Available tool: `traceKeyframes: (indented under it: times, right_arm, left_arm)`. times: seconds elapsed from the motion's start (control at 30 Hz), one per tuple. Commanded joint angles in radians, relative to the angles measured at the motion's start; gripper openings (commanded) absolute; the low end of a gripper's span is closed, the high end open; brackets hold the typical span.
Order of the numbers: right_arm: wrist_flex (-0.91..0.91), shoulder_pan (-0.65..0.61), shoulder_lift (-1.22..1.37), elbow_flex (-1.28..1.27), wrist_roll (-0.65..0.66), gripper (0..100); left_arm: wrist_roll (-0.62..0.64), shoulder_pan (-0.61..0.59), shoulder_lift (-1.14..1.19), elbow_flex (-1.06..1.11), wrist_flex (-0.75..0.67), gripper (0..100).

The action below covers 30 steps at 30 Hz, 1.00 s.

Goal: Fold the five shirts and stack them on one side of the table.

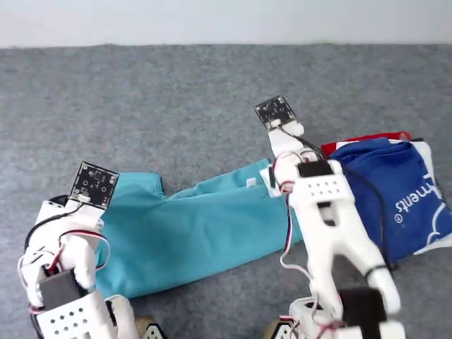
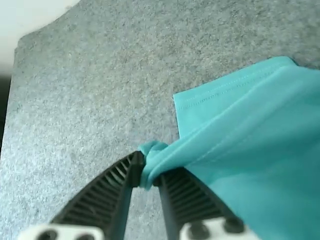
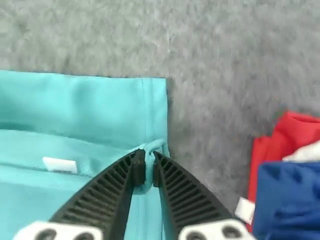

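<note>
Seemingly midway: teal shirt [image 1: 205, 226] not yet folded.
Left end effector [image 2: 147, 170] and right end effector [image 3: 148, 162] each pinch it; folded pile [image 1: 381, 201] beside.

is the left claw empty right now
No, the left claw is shut on a bunched edge of the teal shirt.

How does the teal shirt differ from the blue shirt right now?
The teal shirt lies stretched long across the grey table; the blue shirt lies folded on top of the pile. The left gripper and right gripper each pinch the teal shirt; neither holds the blue shirt. Both are on the table.
</note>
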State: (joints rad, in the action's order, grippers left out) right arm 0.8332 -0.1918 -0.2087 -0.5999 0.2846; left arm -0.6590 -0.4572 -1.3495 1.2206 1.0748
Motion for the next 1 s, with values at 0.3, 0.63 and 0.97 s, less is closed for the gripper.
traceKeyframes:
  times: [0.3, 0.63, 0.97]
  right_arm:
    - [-0.113, -0.007, 0.371, 0.285, -0.009, 8.0]
    - [-0.110, -0.007, 0.486, 0.413, -0.063, 23.5]
    - [0.176, -0.007, 0.484, 0.687, -0.064, 23.6]
  left_arm:
    - [-0.008, -0.006, -0.008, 0.200, -0.301, 2]
    - [0.161, -0.005, -0.005, 0.159, -0.316, 15]
    - [0.175, 0.058, 0.273, -0.177, -0.164, 15]
